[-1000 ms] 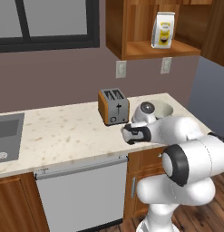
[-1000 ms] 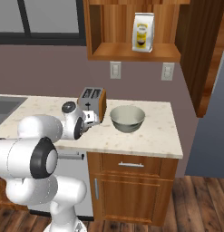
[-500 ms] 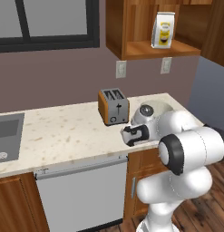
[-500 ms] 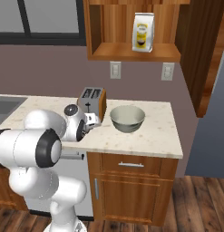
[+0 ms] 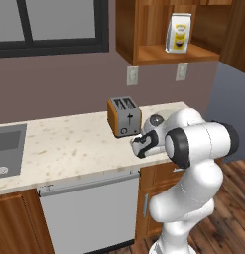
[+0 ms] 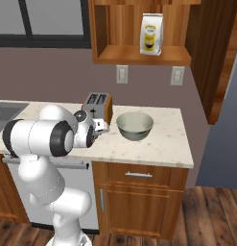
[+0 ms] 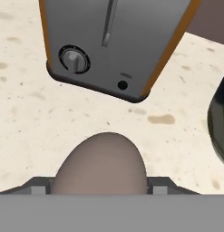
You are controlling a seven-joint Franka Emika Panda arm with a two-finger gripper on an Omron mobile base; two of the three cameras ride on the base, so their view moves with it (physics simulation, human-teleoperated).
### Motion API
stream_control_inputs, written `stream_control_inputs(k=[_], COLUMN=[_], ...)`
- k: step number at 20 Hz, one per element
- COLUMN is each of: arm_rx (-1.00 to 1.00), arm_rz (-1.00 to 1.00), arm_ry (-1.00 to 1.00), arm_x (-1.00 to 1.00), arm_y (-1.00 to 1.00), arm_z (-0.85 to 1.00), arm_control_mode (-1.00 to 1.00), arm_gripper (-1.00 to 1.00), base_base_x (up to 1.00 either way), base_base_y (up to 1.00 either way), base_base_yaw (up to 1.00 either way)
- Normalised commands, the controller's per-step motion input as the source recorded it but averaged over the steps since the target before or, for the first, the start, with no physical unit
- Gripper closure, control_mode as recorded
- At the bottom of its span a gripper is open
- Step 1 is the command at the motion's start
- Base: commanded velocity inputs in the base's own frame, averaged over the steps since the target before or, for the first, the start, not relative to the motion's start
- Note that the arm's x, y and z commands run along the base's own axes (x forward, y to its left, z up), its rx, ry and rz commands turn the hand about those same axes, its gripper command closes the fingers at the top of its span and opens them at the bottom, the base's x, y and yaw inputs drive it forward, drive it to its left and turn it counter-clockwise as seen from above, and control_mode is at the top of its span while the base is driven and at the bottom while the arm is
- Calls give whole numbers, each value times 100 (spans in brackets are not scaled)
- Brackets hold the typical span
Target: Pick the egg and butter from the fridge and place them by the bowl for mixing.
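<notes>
Since the earlier frames the arm's elbow has risen higher above the counter (image 6: 153, 146), while the gripper (image 7: 100, 188) stays low in front of the toaster (image 7: 114, 43), its jaws clamped on the egg (image 7: 100, 165). No lettering is readable on the toaster face, which carries a dial and a small button. The yellow-and-white bag (image 6: 151, 33) on the upper shelf bears a label too small to read. The bowl (image 6: 135, 126) stands just right of the toaster, apart from the gripper.
</notes>
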Motion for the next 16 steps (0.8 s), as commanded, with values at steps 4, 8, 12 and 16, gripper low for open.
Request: stream_control_inputs(k=[4, 8, 12, 16], arm_rx=[0, 0, 0, 0], arm_rz=[0, -4, -3, 0], arm_ry=[0, 0, 2, 8], arm_x=[0, 0, 0, -55], arm_y=[0, 7, 35, 19], arm_z=[0, 6, 89, 100], arm_control_mode=[-100, -100, -100, -100], arm_gripper=[-100, -100, -100, -100], base_base_x=[0, 0, 0, 0], base_base_y=[0, 0, 0, 0], base_base_yaw=[0, 0, 0, 0])
